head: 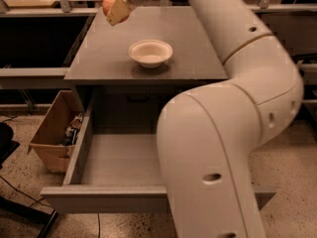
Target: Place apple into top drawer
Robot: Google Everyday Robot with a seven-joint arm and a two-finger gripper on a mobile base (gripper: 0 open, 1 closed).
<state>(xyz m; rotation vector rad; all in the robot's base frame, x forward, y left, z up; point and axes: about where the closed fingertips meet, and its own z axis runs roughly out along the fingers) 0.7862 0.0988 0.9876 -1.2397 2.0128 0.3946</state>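
End effector [115,10] is clamped on the apple [107,3], high over the counter [99,61]; bowl [150,52] and open top drawer [119,160] sit below it.

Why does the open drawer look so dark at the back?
Camera view: light comes from above; the cabinet top shades the rear of the top drawer, the bowl throws a soft shadow beneath itself, and the claw, gripping the apple at upper left, is warmly lit.
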